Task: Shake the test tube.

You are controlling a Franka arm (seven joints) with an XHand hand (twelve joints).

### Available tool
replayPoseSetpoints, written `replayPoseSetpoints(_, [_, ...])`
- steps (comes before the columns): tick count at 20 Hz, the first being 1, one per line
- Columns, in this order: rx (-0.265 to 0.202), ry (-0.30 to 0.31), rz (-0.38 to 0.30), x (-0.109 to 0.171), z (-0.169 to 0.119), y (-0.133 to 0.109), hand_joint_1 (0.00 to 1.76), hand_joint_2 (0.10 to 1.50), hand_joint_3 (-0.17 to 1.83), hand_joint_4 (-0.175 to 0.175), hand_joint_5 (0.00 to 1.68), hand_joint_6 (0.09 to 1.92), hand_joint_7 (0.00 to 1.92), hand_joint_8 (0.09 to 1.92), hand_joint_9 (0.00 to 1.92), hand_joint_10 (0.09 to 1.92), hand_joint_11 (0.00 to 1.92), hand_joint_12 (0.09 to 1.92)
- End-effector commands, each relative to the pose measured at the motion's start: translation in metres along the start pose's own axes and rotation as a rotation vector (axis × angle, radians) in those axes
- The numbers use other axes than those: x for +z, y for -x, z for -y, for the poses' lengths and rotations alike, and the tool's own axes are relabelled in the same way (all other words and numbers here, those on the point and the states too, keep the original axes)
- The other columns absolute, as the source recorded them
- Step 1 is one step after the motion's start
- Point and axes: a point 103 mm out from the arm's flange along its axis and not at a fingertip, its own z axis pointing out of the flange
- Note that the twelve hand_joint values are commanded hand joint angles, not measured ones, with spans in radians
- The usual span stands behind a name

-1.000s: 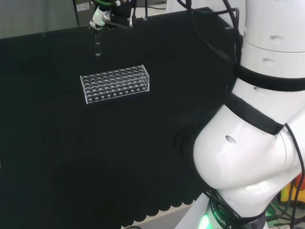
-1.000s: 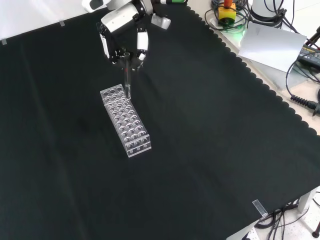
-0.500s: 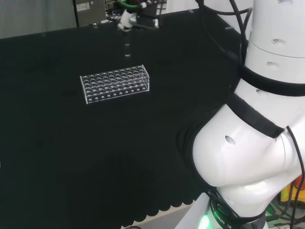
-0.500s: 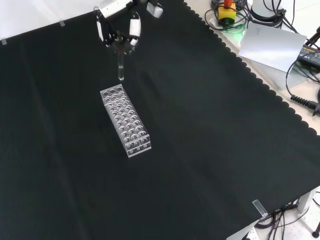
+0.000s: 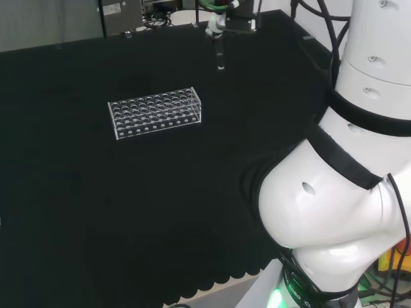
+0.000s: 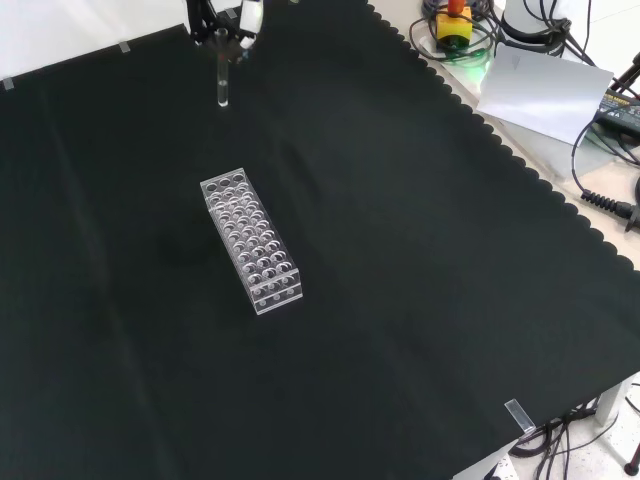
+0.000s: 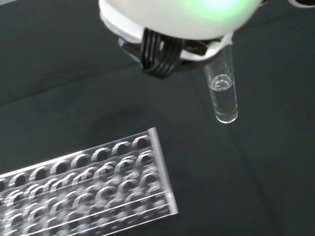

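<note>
Black cloth covers the tabletop (image 6: pixel 400 250); above it, the half-cropped hand (image 6: pixel 225 20) pinches a clear glass test tube (image 6: pixel 222 85), apart from the clear plastic rack (image 6: pixel 251 241).

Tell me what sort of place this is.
Probably a lab bench set up for robot trials: a clear test tube rack stands on the black cloth, the hand holds a test tube with a little clear liquid, and cables lie at the bench edge.
</note>
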Motion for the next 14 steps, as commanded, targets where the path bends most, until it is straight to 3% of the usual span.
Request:
replayPoseSetpoints(1, [0.022,0.023,0.027,-0.009,-0.004,0.013,1.23,0.66,0.59,-0.175,1.36,0.48,1.71,0.47,1.62,0.59,1.30,0.85])
replayPoseSetpoints(6, [-0.059,0.008,-0.003,-0.002,-0.001,-0.021,1.23,0.66,0.59,-0.175,1.36,0.48,1.71,0.47,1.62,0.59,1.30,0.85])
replayPoseSetpoints(14, [-0.263,-0.031,-0.032,0.013,0.010,-0.121,1.23,0.66,0.60,-0.175,1.36,0.48,1.71,0.47,1.62,0.59,1.30,0.85])
